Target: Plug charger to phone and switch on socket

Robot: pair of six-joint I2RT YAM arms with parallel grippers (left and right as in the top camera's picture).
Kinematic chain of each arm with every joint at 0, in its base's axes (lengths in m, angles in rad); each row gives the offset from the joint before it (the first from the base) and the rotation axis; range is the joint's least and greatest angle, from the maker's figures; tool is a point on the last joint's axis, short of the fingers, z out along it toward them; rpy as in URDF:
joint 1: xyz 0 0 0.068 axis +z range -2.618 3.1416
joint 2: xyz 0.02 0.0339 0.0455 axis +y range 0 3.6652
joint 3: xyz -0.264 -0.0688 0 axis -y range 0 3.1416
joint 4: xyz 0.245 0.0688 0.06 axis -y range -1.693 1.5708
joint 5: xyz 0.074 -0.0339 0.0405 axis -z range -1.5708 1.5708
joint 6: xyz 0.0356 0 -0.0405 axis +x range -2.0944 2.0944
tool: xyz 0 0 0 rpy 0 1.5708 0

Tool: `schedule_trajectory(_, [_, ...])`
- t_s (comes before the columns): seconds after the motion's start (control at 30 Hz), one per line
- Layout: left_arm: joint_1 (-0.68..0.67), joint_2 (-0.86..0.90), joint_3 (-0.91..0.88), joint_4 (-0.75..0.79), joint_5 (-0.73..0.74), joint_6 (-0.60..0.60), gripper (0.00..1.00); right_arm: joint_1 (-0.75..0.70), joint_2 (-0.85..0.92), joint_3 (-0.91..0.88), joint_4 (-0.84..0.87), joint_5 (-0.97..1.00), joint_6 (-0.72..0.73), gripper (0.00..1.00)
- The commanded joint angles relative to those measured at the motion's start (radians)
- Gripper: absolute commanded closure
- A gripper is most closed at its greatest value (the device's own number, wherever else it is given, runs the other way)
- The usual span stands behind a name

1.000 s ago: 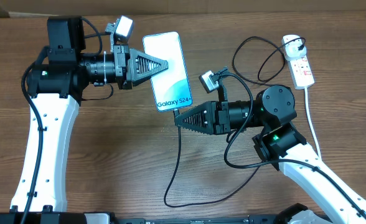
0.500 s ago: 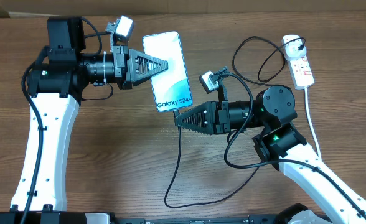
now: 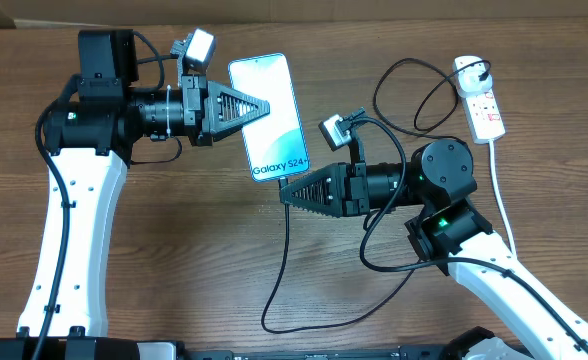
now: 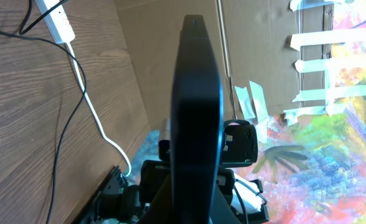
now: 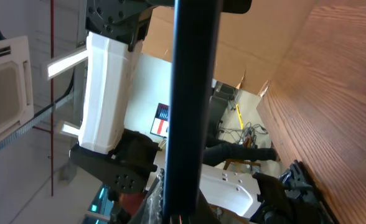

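Our right gripper, fingers pressed together, was held high and pointed left. Its tip was at the small black connector tip of the thin black charger cable, just beside the short edge of the slim phone with the light blue screen, held above the brown wooden table. Whether the connector was pinched, or already in, we could not tell. Our left gripper, also closed, reached right over the phone. The plug seemed seated in the white socket strip; we judged the switch was left to do.

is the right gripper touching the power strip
No, the right gripper sits by the phone, apart from the power strip.
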Motion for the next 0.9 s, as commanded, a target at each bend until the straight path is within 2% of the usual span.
schedule_trajectory(0.0, [-0.04,-0.015,0.006,-0.018,0.099,0.031,0.96,-0.011,0.031,0.005,0.005,0.188,0.004,0.93])
schedule_trajectory(0.23, [-0.039,-0.015,0.006,-0.016,0.06,0.031,0.96,-0.02,0.048,0.005,0.005,0.169,0.0,0.92])
schedule_trajectory(0.3, [-0.039,-0.015,0.006,-0.013,0.045,0.031,0.96,-0.032,0.048,0.005,0.005,0.158,0.0,0.83])
schedule_trajectory(0.47, [-0.035,-0.015,0.006,0.003,-0.096,0.03,0.96,-0.045,0.048,0.005,0.005,0.129,0.0,0.37])
schedule_trajectory(0.53, [-0.026,-0.015,0.006,0.005,-0.185,0.03,0.96,-0.045,0.048,0.005,0.005,0.114,0.0,0.27])
schedule_trajectory(0.7, [0.012,-0.015,0.006,0.013,-0.406,0.031,0.96,-0.045,0.049,0.005,-0.003,0.103,0.0,0.14])
schedule_trajectory(0.8, [0.023,-0.015,0.006,0.013,-0.544,0.052,0.96,-0.051,0.052,0.005,-0.05,0.112,-0.001,0.13])
schedule_trajectory(0.87, [0.022,-0.009,0.006,0.011,-0.607,0.08,0.96,-0.061,0.053,0.005,-0.154,0.155,-0.039,0.12])
